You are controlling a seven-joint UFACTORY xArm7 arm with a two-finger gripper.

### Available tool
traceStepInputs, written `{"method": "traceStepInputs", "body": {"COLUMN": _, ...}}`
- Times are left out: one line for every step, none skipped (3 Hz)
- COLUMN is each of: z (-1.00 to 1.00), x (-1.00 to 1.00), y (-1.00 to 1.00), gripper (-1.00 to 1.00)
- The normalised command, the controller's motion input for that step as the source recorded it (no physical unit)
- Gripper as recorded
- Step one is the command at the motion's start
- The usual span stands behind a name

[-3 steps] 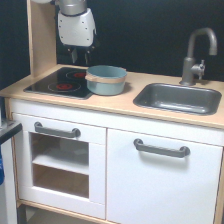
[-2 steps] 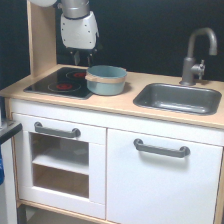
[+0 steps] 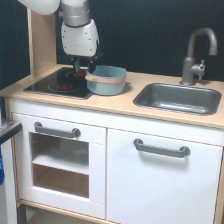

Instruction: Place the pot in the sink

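The light blue-grey pot [image 3: 106, 81] with a tan rim stands on the wood countertop, overlapping the right edge of the black stovetop [image 3: 50, 83]. My gripper [image 3: 84, 67] hangs under the white wrist, just behind the pot's left rim, and is open. Its dark fingers [image 3: 76, 66] stand apart with nothing between them, and I cannot tell whether one touches the rim. The dark grey sink [image 3: 178, 98] lies to the exterior view's right of the pot and holds nothing.
A grey faucet [image 3: 196, 55] rises behind the sink. A tall wooden side panel [image 3: 41, 45] stands at the back left of the stovetop. Below the countertop [image 3: 125, 102] are white cabinet doors with grey handles.
The arm has moved toward the exterior view's right and closer to the pot's left rim. The pot has not moved.
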Motion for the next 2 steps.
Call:
{"method": "traceStepInputs", "body": {"z": -0.7, "x": 0.09, "y": 0.04, "gripper": 0.53}}
{"method": "traceStepInputs", "body": {"z": -0.56, "x": 0.23, "y": 0.04, "gripper": -0.93}}
